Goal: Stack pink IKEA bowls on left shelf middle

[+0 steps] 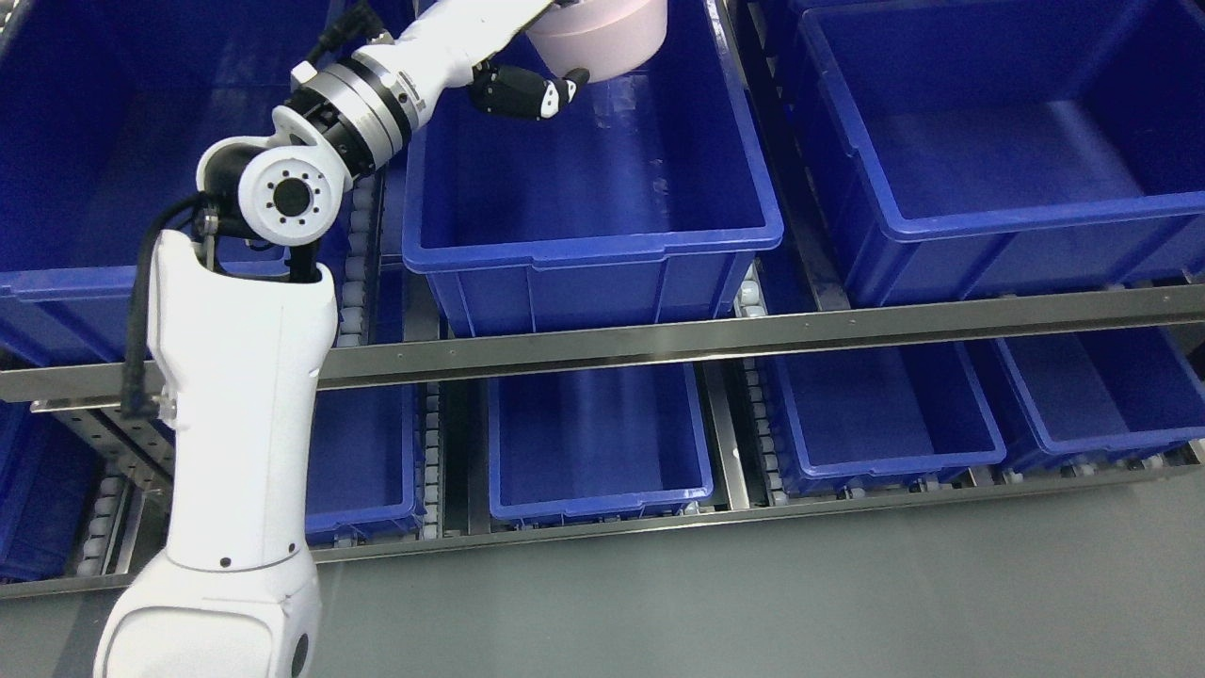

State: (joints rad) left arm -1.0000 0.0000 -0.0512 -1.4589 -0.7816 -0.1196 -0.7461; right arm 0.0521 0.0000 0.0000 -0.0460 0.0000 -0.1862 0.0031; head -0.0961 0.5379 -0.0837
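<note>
A white left arm rises from the lower left and reaches up and away into a blue bin (584,235) on the shelf. Its dark left hand (527,92) shows one thumb-like finger (557,94) pressed under the pink bowl (602,36); the other fingers are hidden, so a full clamp cannot be confirmed. The bowl sits just above and beyond that finger, touching it, at the bin's far end, cut off by the top edge. It looks light, rigid, smooth plastic, probably slippery; the rim seems the surest hold.
</note>
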